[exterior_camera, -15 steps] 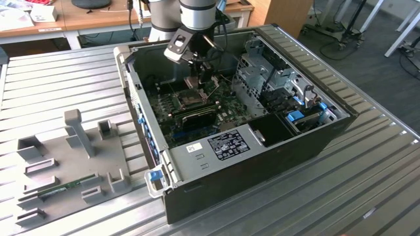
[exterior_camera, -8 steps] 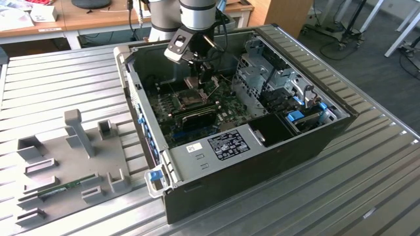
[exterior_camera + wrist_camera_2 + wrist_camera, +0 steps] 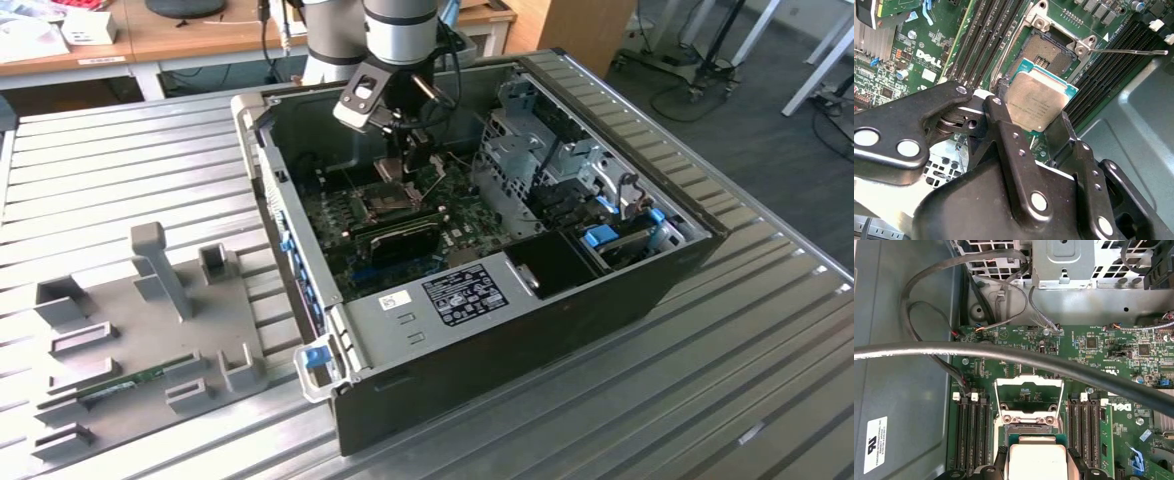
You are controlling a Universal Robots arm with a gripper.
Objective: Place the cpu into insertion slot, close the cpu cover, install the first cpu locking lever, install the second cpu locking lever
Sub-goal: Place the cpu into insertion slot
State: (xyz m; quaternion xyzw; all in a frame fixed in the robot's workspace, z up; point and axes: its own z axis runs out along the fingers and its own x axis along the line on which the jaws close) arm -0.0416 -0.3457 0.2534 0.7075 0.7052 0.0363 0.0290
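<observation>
Your black two-fingered pincer (image 3: 1033,119) is clamped on the thin square chip with the dull grey metal top, the cpu (image 3: 1038,97), with one finger on each of two opposite edges. The cpu hangs over one edge of the square dark insertion slot (image 3: 1048,54) with its silvery rim, and is not seated in it. In the first wrist view the silvery framed cpu cover (image 3: 1029,383) stands raised beyond the slot. Your white-and-grey arm (image 3: 400,30) reaches steeply down into the open black computer case (image 3: 561,340).
</observation>
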